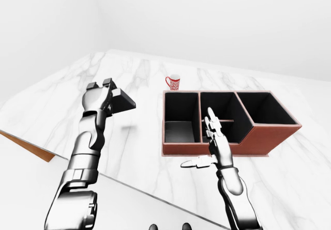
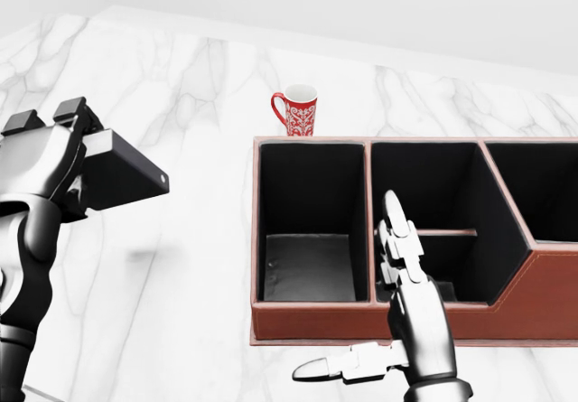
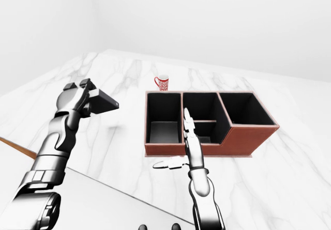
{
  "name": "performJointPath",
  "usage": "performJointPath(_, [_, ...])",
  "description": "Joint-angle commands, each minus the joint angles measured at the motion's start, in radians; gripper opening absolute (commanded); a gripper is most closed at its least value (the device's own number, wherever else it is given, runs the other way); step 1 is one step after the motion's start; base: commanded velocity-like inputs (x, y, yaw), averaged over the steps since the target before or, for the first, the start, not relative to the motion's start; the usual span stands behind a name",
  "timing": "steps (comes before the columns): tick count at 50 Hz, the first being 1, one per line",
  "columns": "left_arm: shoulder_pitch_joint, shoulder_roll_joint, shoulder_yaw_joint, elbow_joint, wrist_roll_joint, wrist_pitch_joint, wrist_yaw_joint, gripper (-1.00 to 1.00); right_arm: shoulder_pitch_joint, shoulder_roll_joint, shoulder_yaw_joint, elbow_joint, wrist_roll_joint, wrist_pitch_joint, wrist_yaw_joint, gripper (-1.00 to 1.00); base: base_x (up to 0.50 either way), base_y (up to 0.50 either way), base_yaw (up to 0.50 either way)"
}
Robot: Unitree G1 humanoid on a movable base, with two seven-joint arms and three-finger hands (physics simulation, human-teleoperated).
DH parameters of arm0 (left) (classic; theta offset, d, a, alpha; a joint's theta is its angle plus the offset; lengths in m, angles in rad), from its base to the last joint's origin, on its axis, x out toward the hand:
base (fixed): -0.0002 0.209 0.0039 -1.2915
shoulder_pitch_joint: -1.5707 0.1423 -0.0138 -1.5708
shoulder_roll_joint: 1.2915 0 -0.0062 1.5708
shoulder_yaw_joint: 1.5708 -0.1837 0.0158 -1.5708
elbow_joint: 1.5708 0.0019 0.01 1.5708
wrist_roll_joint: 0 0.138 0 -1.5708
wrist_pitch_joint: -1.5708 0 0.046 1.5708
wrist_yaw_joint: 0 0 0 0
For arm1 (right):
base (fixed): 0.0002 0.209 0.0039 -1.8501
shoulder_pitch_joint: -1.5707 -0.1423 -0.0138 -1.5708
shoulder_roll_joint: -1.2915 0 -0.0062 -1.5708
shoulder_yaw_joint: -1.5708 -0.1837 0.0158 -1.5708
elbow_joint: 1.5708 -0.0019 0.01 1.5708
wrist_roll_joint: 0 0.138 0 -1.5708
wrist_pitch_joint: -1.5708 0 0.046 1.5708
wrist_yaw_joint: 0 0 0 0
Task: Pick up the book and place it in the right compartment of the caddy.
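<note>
Head view puts your left hand (image 2: 45,163) at the left edge, fingers (image 2: 70,111) closed round the dark book (image 2: 122,181), held in the air above the marble counter (image 2: 199,104) and well left of the caddy (image 2: 379,316). Your right hand (image 2: 402,316) hovers at the caddy's near wall, fingers (image 2: 394,217) straight and together, thumb out sideways, gripping nothing. A red patterned mug (image 2: 296,111) stands just beyond the caddy's left compartment.

matt black book (image 2: 122,179), leather-look caddy (image 2: 542,294)
</note>
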Motion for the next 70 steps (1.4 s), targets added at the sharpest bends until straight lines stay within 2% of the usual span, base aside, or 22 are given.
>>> performJointPath(1, [0.117,-0.031,0.051,-0.357,0.115,0.0,-0.15,-1.0,-0.002,0.001,0.0,-0.01,-0.002,0.0,0.0,1.0,0.0,0.0,0.0])
performJointPath(5, [0.147,-0.047,0.059,-0.437,0.125,0.0,-0.199,-1.0,-0.008,0.001,-0.003,0.0,-0.005,0.0,-0.003,1.0,0.0,0.0,0.0])
performJointPath(22, [0.192,-0.065,0.07,-0.545,0.143,0.0,-0.268,-1.0,-0.044,0.004,0.0,-0.08,-0.009,0.0,-0.003,1.0,0.0,0.0,0.0])
performJointPath(35, [0.222,-0.082,0.074,-0.628,0.157,0.0,-0.324,-1.0,-0.172,0.007,-0.036,-0.012,-0.039,0.0,-0.003,1.0,0.0,0.0,0.0])
performJointPath(43, [0.232,-0.09,0.075,-0.668,0.165,0.0,-0.35,-1.0,-0.24,0.011,-0.048,0.037,-0.047,0.037,-0.002,1.0,0.0,0.0,0.0])
performJointPath(50, [0.24,-0.101,0.073,-0.685,0.156,0.0,-0.353,-1.0,-0.287,0.014,-0.054,0.096,-0.049,0.032,-0.009,1.0,0.0,0.0,0.0])
performJointPath(54, [0.239,-0.103,0.07,-0.705,0.165,0.0,-0.369,-1.0,-0.309,0.013,-0.058,0.109,-0.047,0.038,-0.008,1.0,0.0,0.0,0.0])
performJointPath(56, [0.239,-0.108,0.067,-0.717,0.171,0.0,-0.378,-1.0,-0.331,0.015,-0.061,0.118,-0.04,0.052,-0.008,1.0,0.0,0.0,0.0])
performJointPath(58, [0.243,-0.115,0.065,-0.726,0.168,0.0,-0.383,-1.0,-0.35,0.015,-0.065,0.139,-0.033,0.048,-0.008,1.0,0.0,0.0,0.0])
performJointPath(62, [0.249,-0.122,0.058,-0.705,0.172,0.0,-0.363,-1.0,-0.375,0.017,-0.07,0.155,-0.017,0.062,-0.008,1.0,0.0,0.0,0.0])
performJointPath(70, [0.247,-0.132,0.053,-0.76,0.188,0.0,-0.407,-1.0,-0.465,0.013,-0.08,0.241,-0.02,0.061,-0.024,1.0,0.0,0.0,0.0])
